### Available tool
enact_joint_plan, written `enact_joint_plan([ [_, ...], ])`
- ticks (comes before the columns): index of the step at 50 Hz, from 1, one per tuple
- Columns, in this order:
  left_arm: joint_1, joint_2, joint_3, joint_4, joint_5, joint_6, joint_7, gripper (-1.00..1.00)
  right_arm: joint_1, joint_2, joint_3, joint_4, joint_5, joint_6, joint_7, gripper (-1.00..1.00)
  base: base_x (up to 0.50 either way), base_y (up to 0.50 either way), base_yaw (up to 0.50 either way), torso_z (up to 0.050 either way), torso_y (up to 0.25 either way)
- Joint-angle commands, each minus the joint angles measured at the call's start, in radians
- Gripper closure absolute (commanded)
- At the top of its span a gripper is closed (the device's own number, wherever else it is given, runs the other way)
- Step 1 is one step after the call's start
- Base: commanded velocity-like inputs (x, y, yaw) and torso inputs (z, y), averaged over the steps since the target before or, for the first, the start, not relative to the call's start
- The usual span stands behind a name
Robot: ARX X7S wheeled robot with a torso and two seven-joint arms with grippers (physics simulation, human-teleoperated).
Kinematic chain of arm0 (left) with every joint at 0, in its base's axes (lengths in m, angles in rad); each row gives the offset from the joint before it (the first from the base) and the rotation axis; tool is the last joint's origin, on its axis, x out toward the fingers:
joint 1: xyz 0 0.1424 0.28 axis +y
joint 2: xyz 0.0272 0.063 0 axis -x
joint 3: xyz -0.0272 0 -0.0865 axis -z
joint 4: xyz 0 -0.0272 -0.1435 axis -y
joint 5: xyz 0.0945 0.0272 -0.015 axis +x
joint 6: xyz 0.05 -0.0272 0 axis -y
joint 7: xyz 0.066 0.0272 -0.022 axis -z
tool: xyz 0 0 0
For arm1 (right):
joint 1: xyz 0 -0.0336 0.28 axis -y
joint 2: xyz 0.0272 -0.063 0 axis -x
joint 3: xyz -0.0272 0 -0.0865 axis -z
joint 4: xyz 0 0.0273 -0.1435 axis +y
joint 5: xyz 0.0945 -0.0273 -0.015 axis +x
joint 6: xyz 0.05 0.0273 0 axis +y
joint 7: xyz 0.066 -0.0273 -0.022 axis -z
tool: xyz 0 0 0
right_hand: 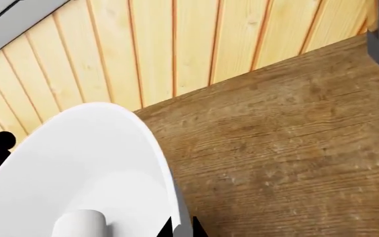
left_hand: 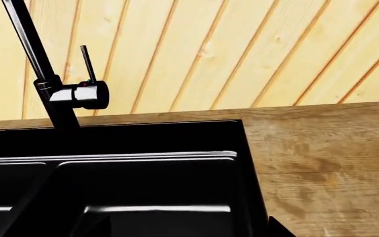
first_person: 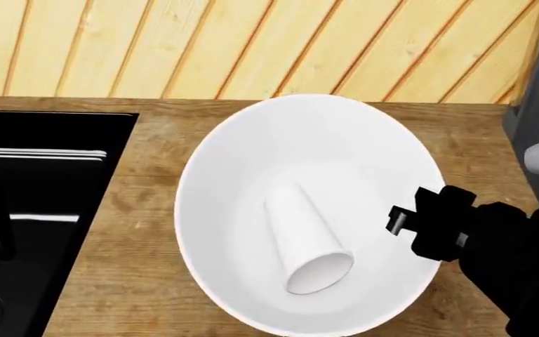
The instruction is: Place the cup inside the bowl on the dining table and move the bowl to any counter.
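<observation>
The large white bowl [first_person: 250, 175] fills the middle of the head view over the brown wood-grain counter [first_person: 148, 232]. Inside it the small white cup [first_person: 302, 239] lies on its side, mouth toward me. My right gripper [first_person: 403, 219] is shut on the bowl's right rim. In the right wrist view the rim of the bowl [right_hand: 77, 163] passes between the two black fingertips of that gripper [right_hand: 184, 229], with the cup [right_hand: 81, 224] just beside them. Whether the bowl rests on the counter [right_hand: 288, 148] I cannot tell. My left gripper [left_hand: 189, 233] hangs open over the black sink. The dining table is out of view.
A glossy black sink [first_person: 36, 210] is set into the counter left of the bowl, and a black faucet [left_hand: 51, 89] stands behind it. Light wooden planks [first_person: 250, 42] back the counter. A grey upright edge [first_person: 536, 105] stands at the far right.
</observation>
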Motion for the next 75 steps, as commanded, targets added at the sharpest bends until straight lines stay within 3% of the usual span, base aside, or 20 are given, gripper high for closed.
enact_joint_plan([
  [1,0.001,0.002,0.007,-0.003,0.003,0.003,-0.002,-1.0,-0.019,-0.002,0.002,-0.004,0.029,0.007,-0.003,1.0,0.0,0.0,0.0,0.0,0.0],
  [58,0.013,-0.007,0.009,-0.005,-0.002,0.018,-0.003,-1.0,-0.052,0.006,-0.04,0.016,0.056,0.037,0.02,1.0,0.0,0.0,0.0,0.0,0.0],
  [59,0.013,-0.005,0.012,-0.006,0.0,0.019,-0.004,-1.0,-0.052,0.007,-0.04,0.015,0.058,0.037,0.02,-1.0,0.0,0.0,0.0,0.0,0.0],
  [75,0.007,-0.003,0.019,-0.011,0.001,0.019,-0.005,-1.0,-0.043,0.018,-0.033,-0.001,0.075,0.039,0.036,-1.0,0.0,0.0,0.0,0.0,0.0],
])
